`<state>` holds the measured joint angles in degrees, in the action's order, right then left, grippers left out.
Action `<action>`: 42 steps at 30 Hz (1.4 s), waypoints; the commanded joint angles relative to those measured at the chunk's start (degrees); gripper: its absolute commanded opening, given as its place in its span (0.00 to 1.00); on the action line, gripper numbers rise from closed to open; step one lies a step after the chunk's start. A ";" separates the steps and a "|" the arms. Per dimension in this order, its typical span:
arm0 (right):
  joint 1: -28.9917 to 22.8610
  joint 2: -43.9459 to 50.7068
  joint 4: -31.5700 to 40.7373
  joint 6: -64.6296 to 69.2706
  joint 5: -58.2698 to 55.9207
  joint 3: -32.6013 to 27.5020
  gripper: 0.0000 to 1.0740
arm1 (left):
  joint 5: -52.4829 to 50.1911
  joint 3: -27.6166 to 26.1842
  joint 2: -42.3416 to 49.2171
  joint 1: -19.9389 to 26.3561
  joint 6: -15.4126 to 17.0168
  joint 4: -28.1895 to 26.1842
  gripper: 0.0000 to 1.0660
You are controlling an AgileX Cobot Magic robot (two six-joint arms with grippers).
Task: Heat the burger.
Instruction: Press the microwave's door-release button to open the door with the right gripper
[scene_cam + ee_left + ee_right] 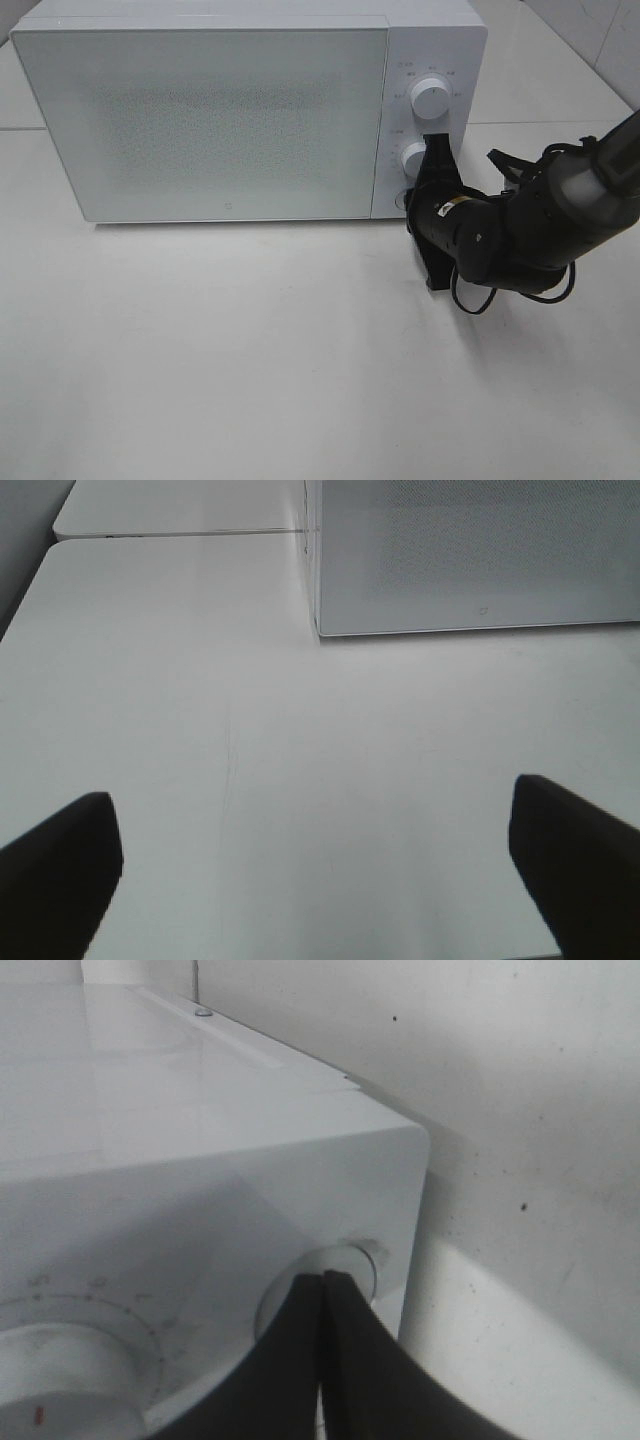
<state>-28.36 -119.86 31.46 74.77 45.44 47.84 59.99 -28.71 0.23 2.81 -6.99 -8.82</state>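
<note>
The burger is out of view in every frame. The white microwave (220,120) stands at the back of the table with its door closed. My right gripper (410,203) is shut and empty. Its tips rest against the round button (402,198) at the lower left of the control panel, below the two dials. In the right wrist view the shut gripper (322,1280) touches that button (350,1258), with the lower dial (60,1380) beside it. My left gripper (315,870) is open over bare table and holds nothing, a good way in front of the microwave (470,560).
The upper dial (430,98) and the lower dial (413,158) sit on the panel right of the door. The right arm (540,230) reaches in from the right edge. The white table (250,350) stretches in front of the microwave; a seam runs behind it.
</note>
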 commanded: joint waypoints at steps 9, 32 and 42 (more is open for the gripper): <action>0.40 -1.20 0.40 -1.20 4.01 2.29 0.00 | -0.46 0.17 1.26 0.23 0.00 -0.34 0.99; 0.40 -3.15 6.42 -8.08 9.68 11.97 0.00 | -0.46 0.17 1.26 0.23 0.00 -0.34 0.99; 0.40 -3.04 6.42 -10.08 8.19 12.49 0.00 | -0.46 0.17 1.26 0.23 0.00 -0.34 0.99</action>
<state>-29.79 -123.30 43.49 65.72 42.80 55.18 59.99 -28.71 0.23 2.81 -6.99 -8.82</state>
